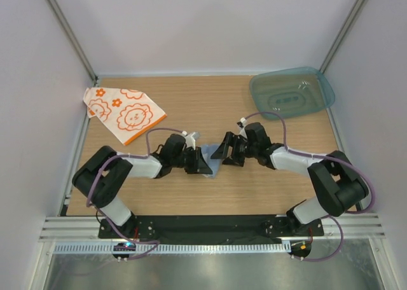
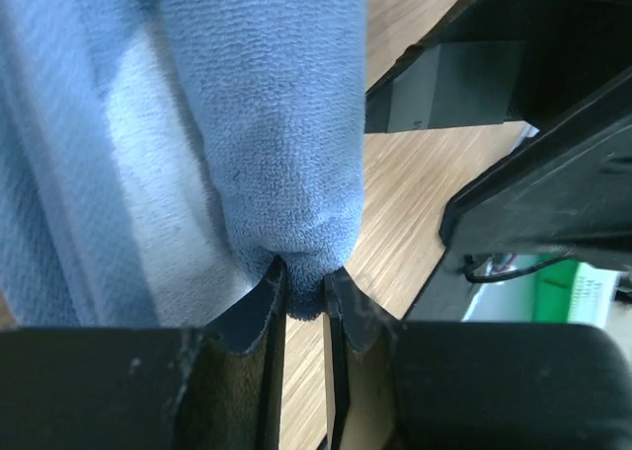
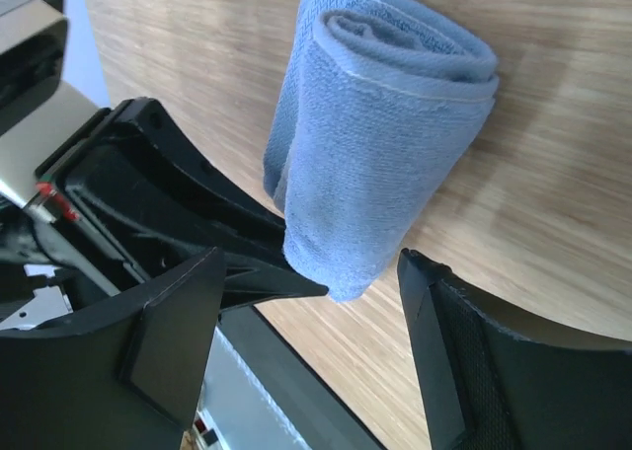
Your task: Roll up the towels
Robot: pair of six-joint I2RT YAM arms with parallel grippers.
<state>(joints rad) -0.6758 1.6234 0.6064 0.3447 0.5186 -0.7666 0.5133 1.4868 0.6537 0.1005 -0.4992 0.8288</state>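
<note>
Wooden table (image 1: pixel 210 112) centre: my left gripper (image 2: pixel 304 274) pinches blue towel roll (image 3: pixel 385 164); right gripper (image 3: pixel 311 262) wide, empty. Risk: release unrolls it.

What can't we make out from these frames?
- Top external: blue towel mostly hidden beneath the left end effector and right end effector; only a sliver shows.
- Left wrist: the roll's far end is cut off by the top edge.
- Top external: marks inside the teal tray too small and glary to identify.
- Flower-print towel: underside hidden by its own fold; outside both wrist views.

Nubby cloth towel (image 3: pixel 385 144) (matt wood table (image 3: pixel 553 223))
</note>
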